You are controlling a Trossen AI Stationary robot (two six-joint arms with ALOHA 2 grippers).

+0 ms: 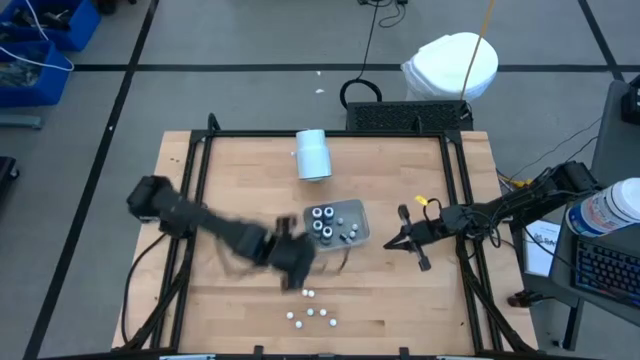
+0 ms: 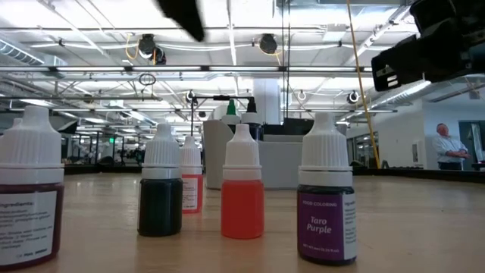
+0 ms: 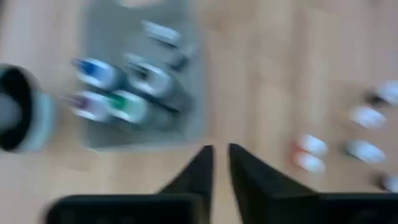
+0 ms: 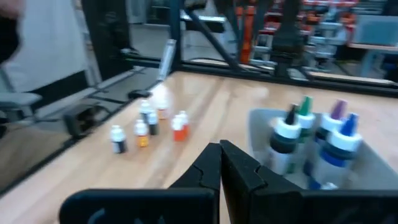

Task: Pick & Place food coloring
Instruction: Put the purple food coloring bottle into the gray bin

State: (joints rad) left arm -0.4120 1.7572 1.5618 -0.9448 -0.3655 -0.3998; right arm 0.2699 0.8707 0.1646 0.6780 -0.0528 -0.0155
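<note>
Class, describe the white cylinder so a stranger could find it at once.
Start at the wooden table, then find the grey tray near its middle. Beyond the tray lies the white cylinder, alone, far larger than the tiny bottles.

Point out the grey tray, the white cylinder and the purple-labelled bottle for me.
grey tray point(image 1: 361, 232), high view, its bare right edge.
white cylinder point(image 1: 313, 155), high view, middle of its side.
purple-labelled bottle point(image 2: 327, 220), low view, its label.
</note>
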